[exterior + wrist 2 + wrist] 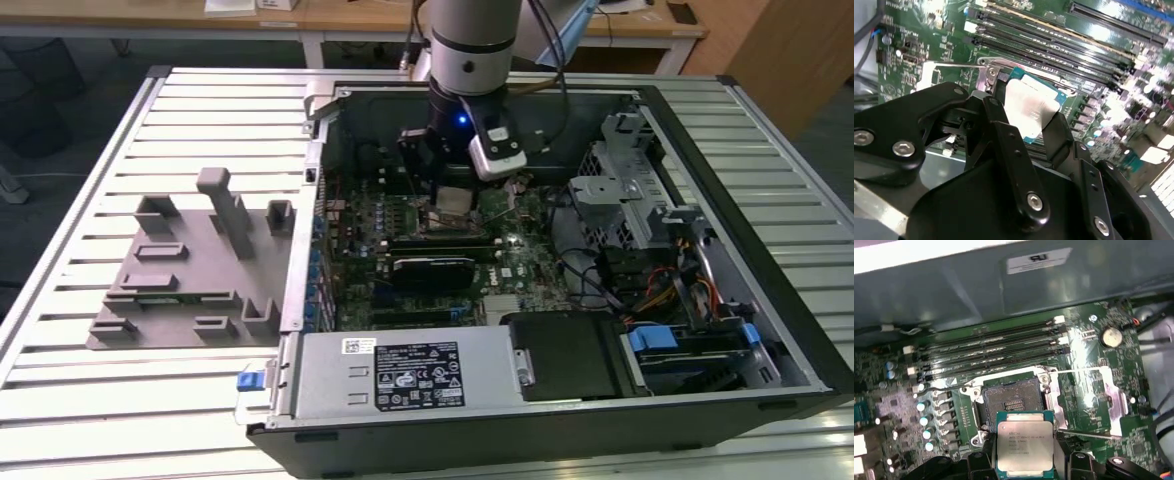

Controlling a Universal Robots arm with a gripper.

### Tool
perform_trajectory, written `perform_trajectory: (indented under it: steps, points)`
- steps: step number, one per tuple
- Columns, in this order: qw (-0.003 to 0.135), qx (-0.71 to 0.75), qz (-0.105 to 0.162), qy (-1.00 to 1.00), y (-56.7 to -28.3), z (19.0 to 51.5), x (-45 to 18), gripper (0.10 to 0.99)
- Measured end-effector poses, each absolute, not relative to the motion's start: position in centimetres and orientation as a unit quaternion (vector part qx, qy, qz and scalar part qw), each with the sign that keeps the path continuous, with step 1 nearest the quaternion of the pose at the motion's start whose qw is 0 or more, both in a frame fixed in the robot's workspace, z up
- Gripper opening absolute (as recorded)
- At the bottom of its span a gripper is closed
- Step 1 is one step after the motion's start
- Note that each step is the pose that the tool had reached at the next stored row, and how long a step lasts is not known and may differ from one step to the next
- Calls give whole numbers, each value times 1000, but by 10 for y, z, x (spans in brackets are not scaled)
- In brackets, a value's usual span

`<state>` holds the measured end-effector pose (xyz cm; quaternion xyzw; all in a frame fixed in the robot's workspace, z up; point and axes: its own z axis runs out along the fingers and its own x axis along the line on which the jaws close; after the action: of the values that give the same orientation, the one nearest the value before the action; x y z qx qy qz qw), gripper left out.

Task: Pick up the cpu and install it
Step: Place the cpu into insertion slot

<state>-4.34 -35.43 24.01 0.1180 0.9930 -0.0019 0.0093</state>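
Currently the cpu (pixel 1025 446) is off the board, with its metal top plate facing the first wrist view. The gripper (pixel 1029 122) has its jaws closed on two opposite edges; the edge grip presumably keeps the underside clear for seating. The chip hangs close over the near edge of the open socket (pixel 1010 402) and is not yet seated. The retention frame (pixel 1089 395) is swung aside, leaving the socket bare. Memory slots (pixel 994 347) run beyond it on the motherboard (pixel 904 405), inside the opened computer case (pixel 747 250).

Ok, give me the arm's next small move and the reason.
Probably shift the cpu, held in the end effector, across until it sits squarely over the open socket: it looks offset from the socket, whose retention frame is swung open.
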Motion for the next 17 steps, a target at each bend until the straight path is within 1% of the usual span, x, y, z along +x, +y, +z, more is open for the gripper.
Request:
perform_trajectory:
  steps: [17]
  points:
    - [9, 269, -3, 963, -354, 240, -43, 541]
